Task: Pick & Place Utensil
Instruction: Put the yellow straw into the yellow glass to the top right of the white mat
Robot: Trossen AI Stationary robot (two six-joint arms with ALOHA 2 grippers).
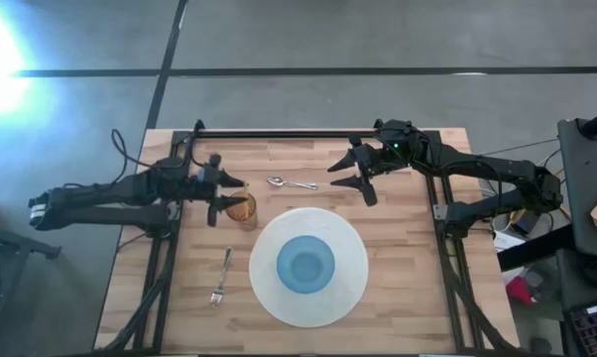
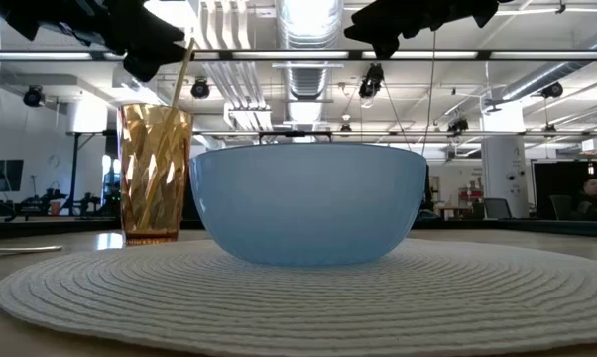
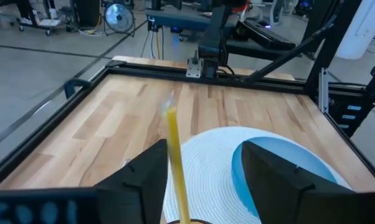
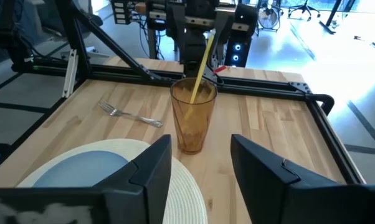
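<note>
Wooden table (image 1: 408, 248) seen from above, bearing a round white woven placemat (image 1: 350, 281) with a blue bowl (image 1: 306, 265) at its centre. Amber ribbed glass (image 1: 242, 208) just beside the mat, with a yellow straw (image 4: 201, 59) leaning inside. Left gripper (image 1: 226, 195) over the glass, fingers apart on either side of the straw, not clamping it. Right gripper (image 1: 352, 175) raised near the spoon (image 1: 291, 183), fingers spread, empty. Fork (image 1: 221, 277) lying beside the mat.

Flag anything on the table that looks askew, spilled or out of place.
Nothing spilled or damaged. The yellow straw leans in the upright amber cup. The spoon and fork lie on bare wood off the placemat, away from the blue bowl.
</note>
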